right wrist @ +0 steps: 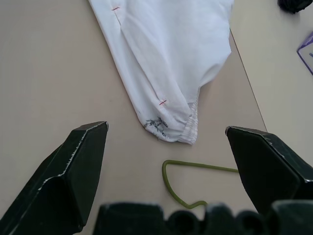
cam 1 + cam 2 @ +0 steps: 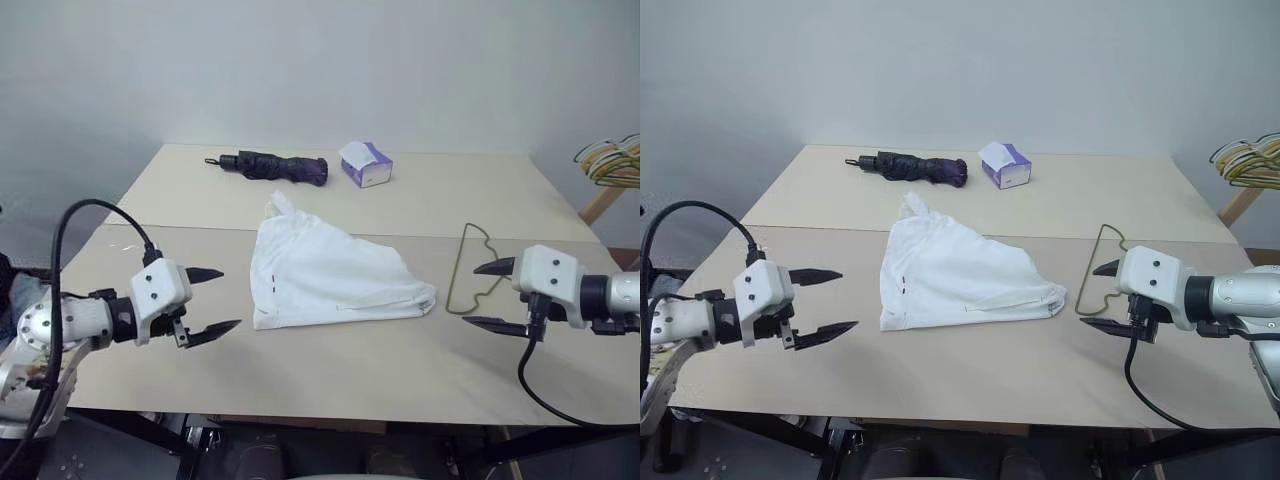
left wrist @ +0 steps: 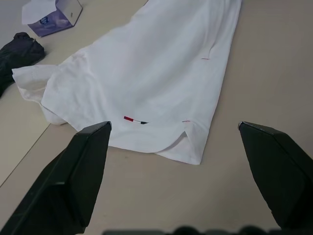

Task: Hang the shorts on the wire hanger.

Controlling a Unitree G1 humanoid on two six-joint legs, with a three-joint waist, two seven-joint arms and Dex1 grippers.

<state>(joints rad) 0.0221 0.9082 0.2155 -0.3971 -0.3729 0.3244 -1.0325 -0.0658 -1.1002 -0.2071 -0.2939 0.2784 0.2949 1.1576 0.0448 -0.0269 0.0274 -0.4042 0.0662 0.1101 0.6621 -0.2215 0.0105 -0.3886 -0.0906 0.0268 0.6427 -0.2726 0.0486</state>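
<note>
The white shorts (image 2: 330, 275) lie flat in the middle of the table, a small red mark (image 3: 128, 118) near one hem. Just right of them the thin olive wire hanger (image 2: 463, 270) lies on the tabletop, its straight bar close to the waistband end. My left gripper (image 2: 215, 300) hovers open to the left of the shorts, nothing between its fingers. On the right, my right gripper (image 2: 487, 296) is open and empty, beside the hanger.
A folded dark umbrella (image 2: 275, 166) and a white-and-purple tissue box (image 2: 365, 163) sit at the back of the beige table (image 2: 330, 375). A bunch of coloured hangers (image 2: 610, 160) hangs off the table's right side.
</note>
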